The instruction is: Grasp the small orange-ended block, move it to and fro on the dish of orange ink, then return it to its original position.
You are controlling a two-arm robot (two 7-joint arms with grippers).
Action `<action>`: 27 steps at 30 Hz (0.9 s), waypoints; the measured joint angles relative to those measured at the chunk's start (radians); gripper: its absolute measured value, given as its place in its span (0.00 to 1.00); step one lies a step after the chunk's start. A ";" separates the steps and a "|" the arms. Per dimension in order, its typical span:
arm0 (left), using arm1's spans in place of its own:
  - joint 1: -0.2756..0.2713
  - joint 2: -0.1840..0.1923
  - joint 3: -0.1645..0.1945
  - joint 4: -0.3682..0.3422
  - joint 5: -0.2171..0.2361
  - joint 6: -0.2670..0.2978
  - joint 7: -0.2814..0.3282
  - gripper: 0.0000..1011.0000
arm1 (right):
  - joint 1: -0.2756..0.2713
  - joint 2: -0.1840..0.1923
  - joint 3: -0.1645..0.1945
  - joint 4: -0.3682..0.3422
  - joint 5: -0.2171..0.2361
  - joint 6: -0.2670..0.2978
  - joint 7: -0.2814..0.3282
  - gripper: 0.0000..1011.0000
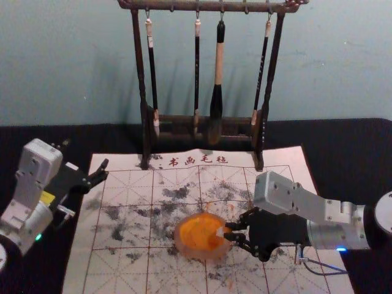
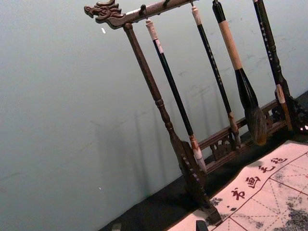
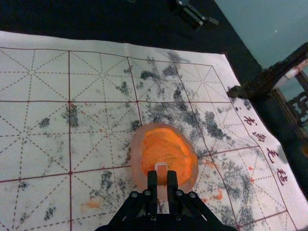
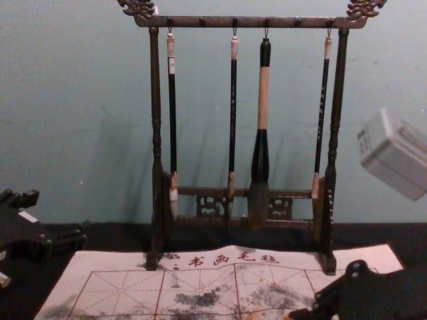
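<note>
A pale blue-green wall (image 1: 73, 67) stands behind a bench (image 1: 355, 138) covered in black. On the bench lies a large white sheet (image 1: 125, 269), printed with a red grid of squares, dashed guide lines and a row of Chinese characters along its far edge, and marked with grey and black smudges and a few orange ones. A dark wooden rack (image 1: 208, 6) with carved ends stands upright at the far edge of the sheet

The left tool (image 1: 103, 170), parked over the far left part of the sheet, has its two fingers apart. The right tool (image 1: 226, 231) reaches in from the right, at the right side of the dish, its fingers clamped on the small block

From the rack hang four brushes, tips down: one thick brush (image 1: 219, 61) with a tan and black handle, and three slim brushes (image 1: 154, 79)

A round, pale, translucent dish (image 3: 137, 154) sits near the middle of the sheet, holding bright orange ink (image 1: 199, 229). Smallest is the block (image 3: 161, 174), pale-edged with orange on it, pinched between the fingertips over the right part of the dish; whether it touches the ink cannot be told
</note>
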 joint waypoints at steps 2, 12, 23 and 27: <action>0.000 0.000 0.000 0.000 0.000 0.000 0.000 0.99 | 0.003 -0.003 -0.004 -0.001 -0.002 0.000 0.002 0.09; 0.000 0.000 0.000 0.000 0.000 0.000 0.000 0.99 | 0.022 -0.024 -0.018 0.005 -0.011 0.002 0.004 0.09; 0.000 0.000 0.000 0.000 0.000 0.000 0.000 0.99 | 0.040 -0.048 -0.023 0.032 -0.021 0.012 -0.008 0.09; 0.000 0.000 0.000 0.000 0.000 0.000 0.000 0.99 | 0.040 -0.050 -0.013 0.034 -0.017 0.016 -0.016 0.09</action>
